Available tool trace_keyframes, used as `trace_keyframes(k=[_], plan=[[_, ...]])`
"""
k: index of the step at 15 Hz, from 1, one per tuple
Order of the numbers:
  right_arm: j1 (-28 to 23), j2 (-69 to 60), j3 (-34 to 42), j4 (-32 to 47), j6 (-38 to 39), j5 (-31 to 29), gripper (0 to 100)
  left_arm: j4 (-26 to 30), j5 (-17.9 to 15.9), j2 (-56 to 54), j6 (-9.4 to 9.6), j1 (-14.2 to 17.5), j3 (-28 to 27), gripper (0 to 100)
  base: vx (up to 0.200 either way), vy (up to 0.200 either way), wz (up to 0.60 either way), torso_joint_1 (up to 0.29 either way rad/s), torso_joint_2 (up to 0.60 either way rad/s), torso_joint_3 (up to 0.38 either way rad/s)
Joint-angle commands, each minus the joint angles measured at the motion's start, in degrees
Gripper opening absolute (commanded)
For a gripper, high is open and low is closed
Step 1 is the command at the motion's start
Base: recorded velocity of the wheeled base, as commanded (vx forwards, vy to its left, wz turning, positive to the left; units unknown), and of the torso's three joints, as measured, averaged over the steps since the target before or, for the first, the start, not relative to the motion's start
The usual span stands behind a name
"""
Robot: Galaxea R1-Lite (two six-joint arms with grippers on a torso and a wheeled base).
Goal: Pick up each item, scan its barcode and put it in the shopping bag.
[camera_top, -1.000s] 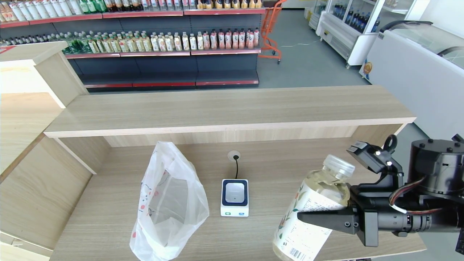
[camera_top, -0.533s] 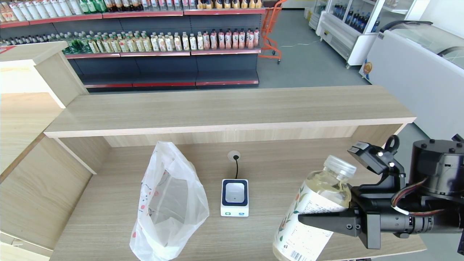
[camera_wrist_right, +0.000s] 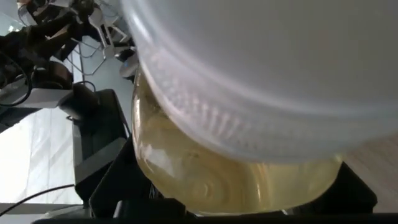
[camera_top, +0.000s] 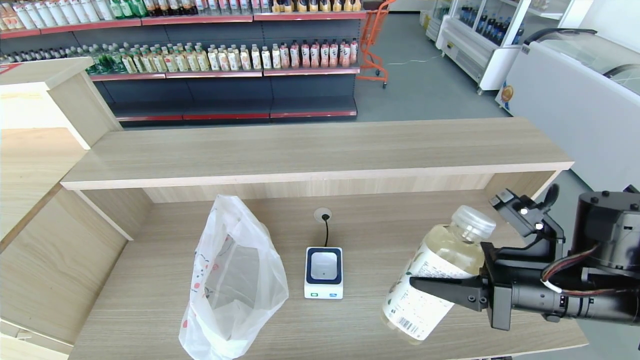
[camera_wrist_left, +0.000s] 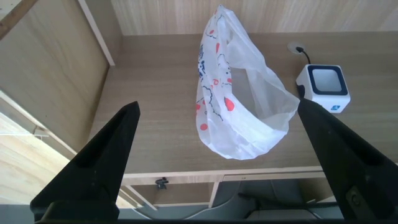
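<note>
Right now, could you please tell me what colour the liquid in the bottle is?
Pale yellow; the bottle shows it best in the right wrist view.

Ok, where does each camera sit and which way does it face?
Head view: on the head, facing forward and down at the counter; right gripper holds the tilted drink bottle.
Left wrist view: above the counter, looking down at shopping bag and barcode scanner, between the left gripper's open fingers.
Right wrist view: tight against the drink bottle's cap, right gripper's dark frame alongside.
Head and left wrist share shopping bag and barcode scanner.
</note>
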Motion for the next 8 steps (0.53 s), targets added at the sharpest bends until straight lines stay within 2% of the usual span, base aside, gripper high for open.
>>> trace_keyframes(k=[1, 2, 3, 6, 8], plan=[[-0.19, -0.85, 0.92, -0.33, -1.26, -2.67, 0, -0.01, 0.01, -0.02, -0.02, 0.00, 0.01, 100, 0.000, 0.000, 0.00, 0.000, 0.00, 0.000], [-3.26, -1.37, 1.63, -0.24, -4.42, -8.38, 0, -0.01, 0.01, -0.02, -0.02, 0.00, 0.01, 100, 0.000, 0.000, 0.00, 0.000, 0.00, 0.000], [-5.28, -1.11, 1.63, -0.33, -8.90, -11.37, 0, -0.01, 0.01, -0.02, -0.02, 0.00, 0.01, 100, 0.000, 0.000, 0.00, 0.000, 0.00, 0.000], [-11.96, -0.14, 4.09, -1.91, -26.92, -11.99, 0, -0.01, 0.01, -0.02, -0.02, 0.00, 0.01, 100, 0.000, 0.000, 0.00, 0.000, 0.00, 0.000], [-15.30, 0.74, 7.78, -7.10, -34.66, -11.90, 0, -0.01, 0.01, -0.02, -0.02, 0.00, 0.01, 100, 0.000, 0.000, 0.00, 0.000, 0.00, 0.000]])
